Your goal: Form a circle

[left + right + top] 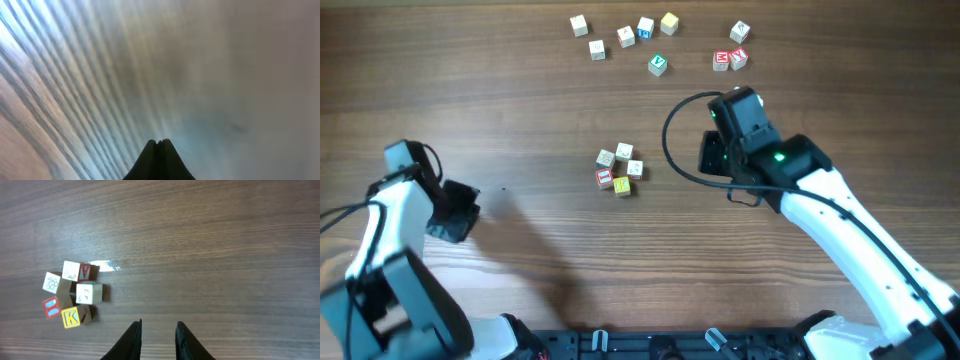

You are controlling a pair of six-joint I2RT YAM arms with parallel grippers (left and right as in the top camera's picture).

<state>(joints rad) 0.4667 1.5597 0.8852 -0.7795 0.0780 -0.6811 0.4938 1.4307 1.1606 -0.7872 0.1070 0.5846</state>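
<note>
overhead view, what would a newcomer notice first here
The tight ring of five blocks mid-table draws the eye first, with loose blocks strewn along the far edge. The right gripper hangs to its right, jaws slightly apart and empty; the left gripper sits shut far left.

The overhead camera is looking straight down on the wooden table (520,90) from well above, taking in both arms, with the robot's base lying along the bottom edge of its picture. The left wrist camera is pointing down past the left gripper (159,145) and hanging very close to the wood, so it is catching only blurred grain. The right wrist camera is sitting farther off the surface, facing down over the right gripper (157,326), and the grain is coming out sharp. It is sharing the circle (80,292) with the overhead view, there at mid-table.
</note>
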